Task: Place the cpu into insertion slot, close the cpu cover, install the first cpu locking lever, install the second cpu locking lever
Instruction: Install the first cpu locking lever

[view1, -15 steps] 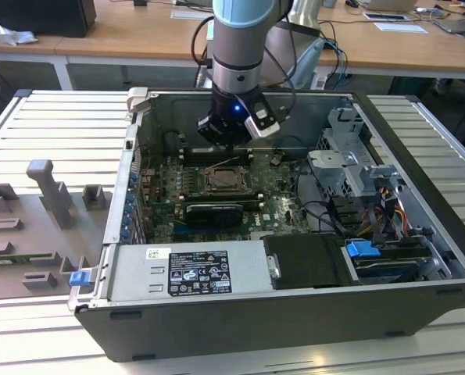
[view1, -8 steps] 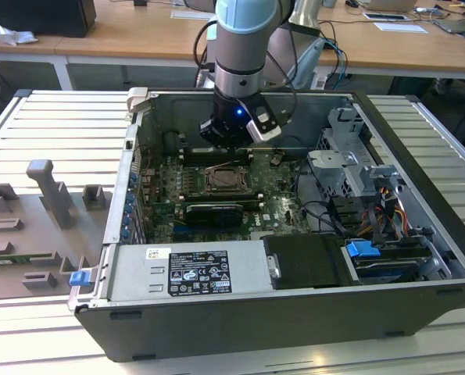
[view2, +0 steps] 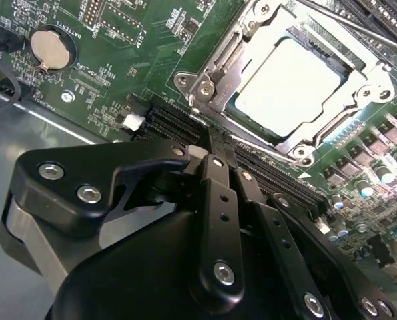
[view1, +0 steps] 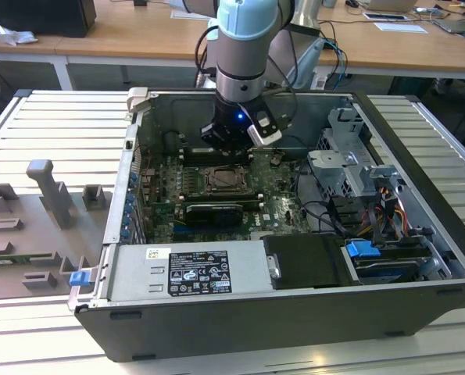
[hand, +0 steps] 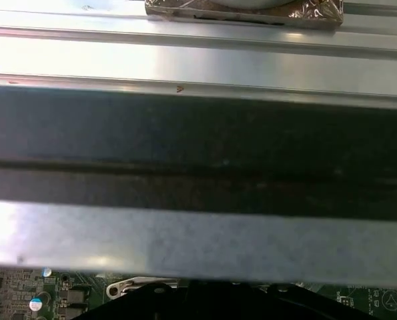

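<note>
tool (view2: 215, 143): nearest the lens in the second wrist view, black linkage and two fingers (view2: 219, 200) pressed together at the tips, pinching nothing; it hovers over the memory slots (view2: 265, 175) just beside the socket.
arm (view1: 244, 47): in the exterior view it reaches straight down into the open computer case (view1: 240, 328), the tool sitting just behind the socket area.
cpu (view2: 288, 83): pale square face lying flat inside the insertion slot (view2: 211, 87), seated by the look of it.
cpu cover (view2: 358, 90): silver frame lying down around the chip, window over its face; it reads as closed, so the first two steps look done.
locking lever (view2: 358, 30): a thin metal rod crosses past the far corner of the socket; whether it is latched i cannot tell.
step in hand: judged to be the first lever.
doing it well: keep the closed tips on the lever's bend alone, push down then sideways under its hook in one slow arc, and stay off the chip face and the memory slots.
risk: a slipping rod may spring up or scrape the green board (view2: 118, 60).
case wall (hand: 198, 140): dark band with bright metal edges in the first wrist view.
</note>
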### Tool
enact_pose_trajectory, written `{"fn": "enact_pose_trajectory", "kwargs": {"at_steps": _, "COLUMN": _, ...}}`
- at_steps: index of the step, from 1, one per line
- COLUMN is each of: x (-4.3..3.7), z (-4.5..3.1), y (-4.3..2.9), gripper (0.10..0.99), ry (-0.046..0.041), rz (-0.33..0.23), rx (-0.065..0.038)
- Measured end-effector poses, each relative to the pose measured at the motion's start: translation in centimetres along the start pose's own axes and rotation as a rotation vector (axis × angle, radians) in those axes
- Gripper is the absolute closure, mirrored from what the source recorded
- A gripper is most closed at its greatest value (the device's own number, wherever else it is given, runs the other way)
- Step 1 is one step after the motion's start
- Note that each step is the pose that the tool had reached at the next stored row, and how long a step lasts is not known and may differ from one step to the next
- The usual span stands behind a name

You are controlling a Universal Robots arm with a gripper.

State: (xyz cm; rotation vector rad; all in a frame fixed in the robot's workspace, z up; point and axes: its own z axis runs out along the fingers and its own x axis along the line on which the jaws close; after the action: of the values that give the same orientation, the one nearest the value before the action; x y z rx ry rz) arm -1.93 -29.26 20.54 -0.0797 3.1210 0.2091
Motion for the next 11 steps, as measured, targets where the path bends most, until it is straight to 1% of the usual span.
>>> {"fn": "enact_pose_trajectory", "kwargs": {"at_steps": 5, "x": -0.04, "z": 0.35, "y": -0.05, "gripper": 0.98, "ry": 0.0003, "rz": 0.0, "rx": 0.005}}
{"fn": "enact_pose_trajectory", "kwargs": {"at_steps": 11, "x": -0.07, "z": 0.22, "y": -0.04, "gripper": 0.98, "ry": 0.0002, "rz": 0.0, "rx": 0.005}}
